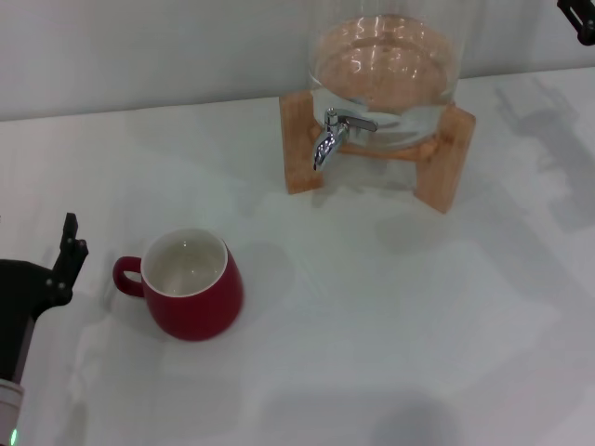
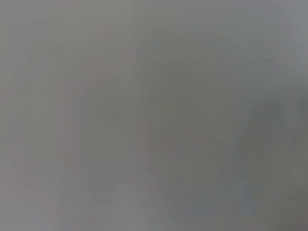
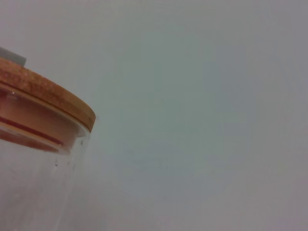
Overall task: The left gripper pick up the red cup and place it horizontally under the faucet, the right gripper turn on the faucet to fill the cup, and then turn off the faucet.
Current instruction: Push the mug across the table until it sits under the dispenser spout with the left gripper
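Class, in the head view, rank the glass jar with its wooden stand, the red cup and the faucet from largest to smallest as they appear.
1. Glass jar with wooden stand, top cut off
2. Red cup
3. Faucet

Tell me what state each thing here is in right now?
red cup: upright on the table, empty, handle toward the left claw.
faucet: no water running from it.
glass jar: on its wooden stand, lid on.
left claw: beside the cup, not touching.
right claw: far corner, away from the faucet.

1 red cup (image 1: pixel 193 286), 1 faucet (image 1: pixel 331 133), 1 glass jar (image 1: pixel 386 65)
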Controlling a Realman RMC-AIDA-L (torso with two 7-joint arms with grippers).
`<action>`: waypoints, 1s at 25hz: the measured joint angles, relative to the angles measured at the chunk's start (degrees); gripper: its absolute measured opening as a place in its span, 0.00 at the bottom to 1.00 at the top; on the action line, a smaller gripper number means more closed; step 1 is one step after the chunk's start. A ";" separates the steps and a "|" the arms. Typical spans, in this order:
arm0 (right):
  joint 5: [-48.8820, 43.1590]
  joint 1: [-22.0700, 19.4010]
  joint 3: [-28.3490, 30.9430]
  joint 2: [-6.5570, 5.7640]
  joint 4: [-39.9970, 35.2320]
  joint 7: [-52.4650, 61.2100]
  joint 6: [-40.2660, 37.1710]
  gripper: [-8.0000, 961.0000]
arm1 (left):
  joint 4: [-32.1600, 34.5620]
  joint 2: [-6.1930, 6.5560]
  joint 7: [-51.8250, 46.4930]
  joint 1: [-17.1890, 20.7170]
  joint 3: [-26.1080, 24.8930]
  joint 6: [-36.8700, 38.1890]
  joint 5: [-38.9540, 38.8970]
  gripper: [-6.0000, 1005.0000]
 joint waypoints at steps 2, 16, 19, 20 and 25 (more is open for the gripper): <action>0.00 0.08 0.00 0.00 -0.05 -0.22 -0.03 0.69 | 0.36 -0.01 0.29 0.49 0.81 0.00 -0.06 0.83; 0.00 0.71 0.00 -0.09 -0.84 -0.40 -1.14 0.69 | 2.55 -0.24 1.04 4.25 4.30 0.63 -0.52 0.83; 0.00 0.77 0.00 -0.02 -0.88 -0.40 -1.33 0.69 | 2.74 -0.29 1.04 4.73 4.94 0.73 -0.58 0.83; 0.00 0.80 0.00 0.03 -0.88 -0.40 -1.34 0.69 | 2.94 -0.31 1.04 4.94 5.06 0.85 -0.57 0.83; 0.00 0.84 -0.06 0.11 -0.88 -0.40 -1.29 0.69 | 3.36 -0.33 1.04 6.25 5.11 1.40 -0.25 0.83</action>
